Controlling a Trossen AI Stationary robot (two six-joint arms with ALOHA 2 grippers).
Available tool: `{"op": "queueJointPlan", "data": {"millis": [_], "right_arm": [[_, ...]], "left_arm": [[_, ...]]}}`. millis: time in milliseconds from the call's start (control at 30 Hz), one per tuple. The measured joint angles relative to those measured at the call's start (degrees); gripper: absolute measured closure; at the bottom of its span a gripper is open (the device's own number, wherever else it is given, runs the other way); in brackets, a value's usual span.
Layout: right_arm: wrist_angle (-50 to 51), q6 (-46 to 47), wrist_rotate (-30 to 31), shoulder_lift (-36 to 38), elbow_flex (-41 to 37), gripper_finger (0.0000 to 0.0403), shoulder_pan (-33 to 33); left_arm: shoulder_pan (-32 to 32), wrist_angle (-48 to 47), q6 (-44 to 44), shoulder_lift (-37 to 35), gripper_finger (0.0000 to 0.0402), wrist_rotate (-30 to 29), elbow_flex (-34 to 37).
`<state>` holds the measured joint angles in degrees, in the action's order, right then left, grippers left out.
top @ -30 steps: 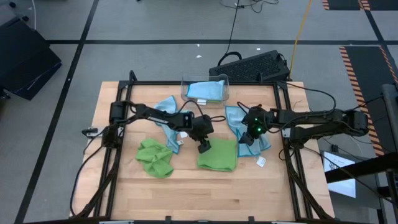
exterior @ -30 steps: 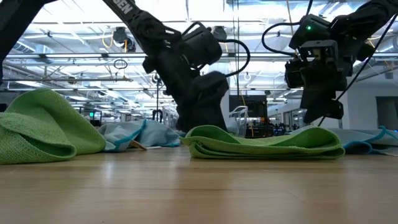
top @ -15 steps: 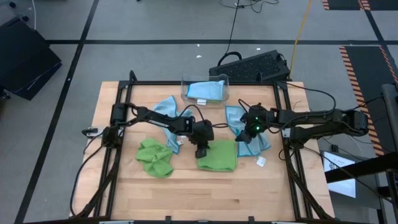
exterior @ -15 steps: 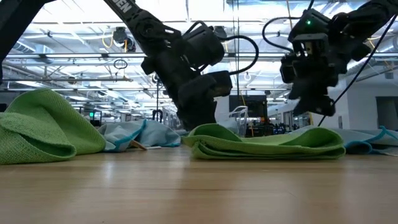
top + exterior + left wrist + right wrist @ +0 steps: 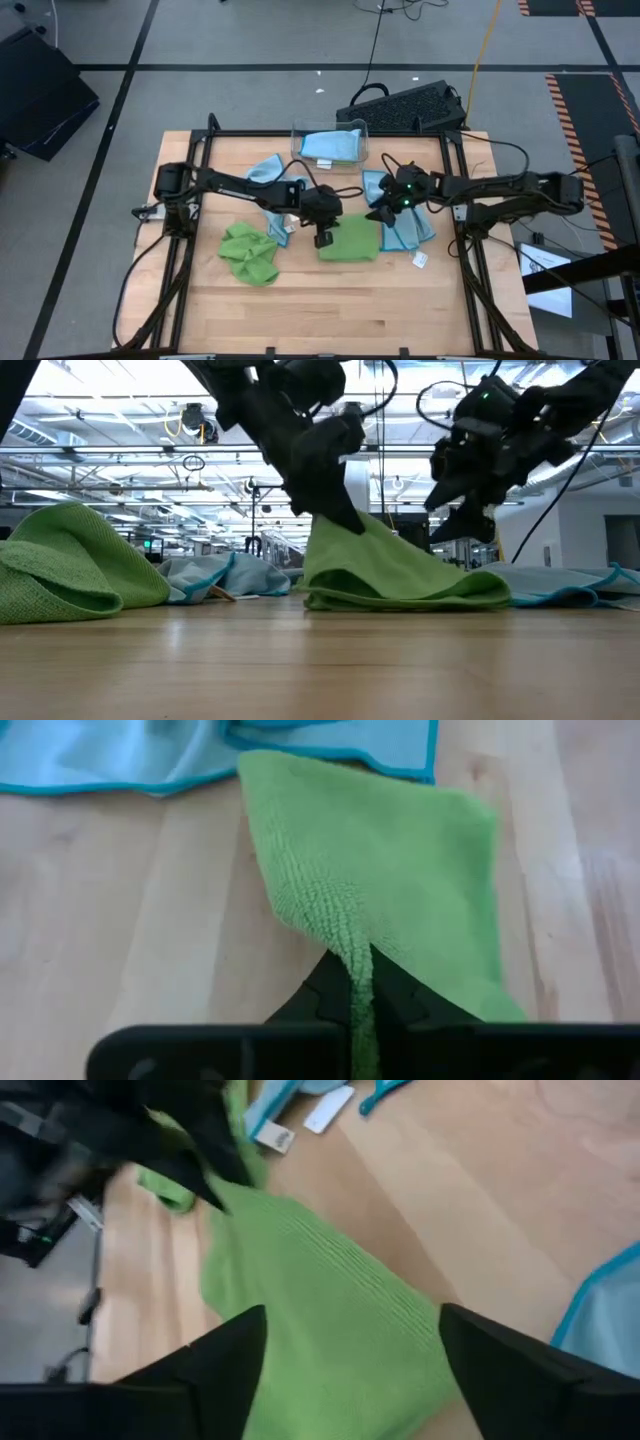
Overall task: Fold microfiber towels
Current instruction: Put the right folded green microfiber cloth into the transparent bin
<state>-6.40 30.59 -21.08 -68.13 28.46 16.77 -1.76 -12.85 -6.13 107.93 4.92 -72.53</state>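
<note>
Green towel in hand (image 5: pixel 350 240): middle of the table, in front of the bin (image 5: pixel 330 145), half folded.
Left gripper (image 5: pixel 322 238): clamped on its edge.
Right gripper (image 5: pixel 381 212): spread wide, empty.
Left to do: crumpled green towel (image 5: pixel 250 252), loose blue towels (image 5: pixel 405 220).
Done: one blue towel and one green towel in bin (image 5: pixel 330 146).

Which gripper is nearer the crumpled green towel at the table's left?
Left. The left gripper pinches the folded green towel beside the crumpled green towel; the right gripper hangs open beyond the folded one.

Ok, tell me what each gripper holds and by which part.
The left gripper pinches the folded green towel by its lifted left edge. The right gripper is open, holding nothing.
</note>
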Motion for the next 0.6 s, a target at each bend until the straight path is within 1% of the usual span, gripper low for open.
{"op": "queueJointPlan", "data": {"millis": [67,167,267,333,433,500,600], "right_arm": [[-4.29,-2.67,-0.22,-2.72,-0.03,0.0096,0.42],[-12.48,-7.11,-2.37,-5.23,-0.03,0.0090,0.83],[-18.39,-7.99,-3.76,-7.10,-0.01,0.0090,1.36],[-21.64,-7.98,-5.99,-8.19,0.00,0.0090,1.91],[-23.30,-8.12,-9.08,-9.73,-0.03,0.0090,2.40],[-23.32,-9.01,-9.22,-10.59,-0.08,0.0090,2.76],[-26.18,-9.43,-9.23,-11.48,0.06,0.0090,3.68]], "left_arm": [[0.00,-0.16,0.00,-0.45,0.0394,-0.29,-0.04],[-0.02,-2.43,0.09,-1.25,0.0391,-0.29,0.04],[0.31,-3.12,0.49,-2.73,0.0395,-0.39,-0.02],[0.51,-3.81,0.69,-3.57,0.0395,-0.42,-0.02],[0.80,-5.10,1.83,-5.18,0.0390,-0.48,-0.02],[0.83,-5.22,2.32,-6.32,0.0393,-0.47,-0.04],[0.79,-6.14,2.62,-7.40,0.0395,-0.47,-0.04]]}}
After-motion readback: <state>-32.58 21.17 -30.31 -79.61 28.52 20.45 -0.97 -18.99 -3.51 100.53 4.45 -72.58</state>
